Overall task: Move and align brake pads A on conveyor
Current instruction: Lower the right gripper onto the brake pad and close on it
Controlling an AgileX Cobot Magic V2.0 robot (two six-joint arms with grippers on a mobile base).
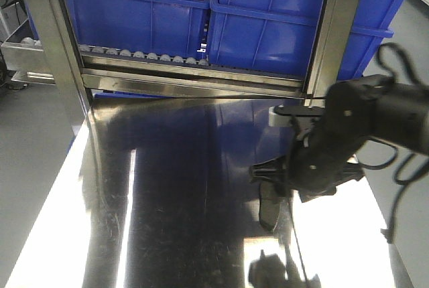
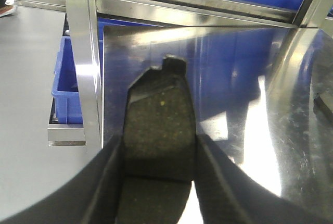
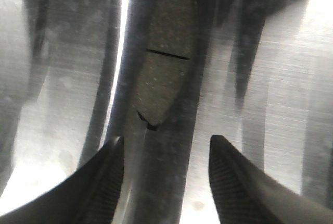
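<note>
So the bit that matters here is the right claw [image 3: 166,140] versus the loose pad [image 3: 164,62] lying flat on the shiny steel worktop [image 1: 167,201]. The right claw is wide open with nothing in it. In its wrist view the pad sits just ahead of the fingertips, not yet between them. The pad's long axis runs pretty much straight away from the claw, leaning a touch to the right at the far end. The near tip is a little left of the claw's centre line. The groove across its middle sits crossways to that.

My read: the fingers would close across the pad's narrow width, which is the way you'd want it. The claw needs to go forward and down so it straddles the pad near the groove, maybe with a small nudge left.

The left claw [image 2: 158,146] is clamped on the held pad [image 2: 158,109], gritty face up, sticking out forward past the fingertips over the worktop's edge. So the right arm is the free one, and it's the one right over the loose pad in the front view.

A row of conveyor rollers under the bins in the front view, plus the worktop and the blue bins [image 1: 134,13] on the rack behind it.
</note>
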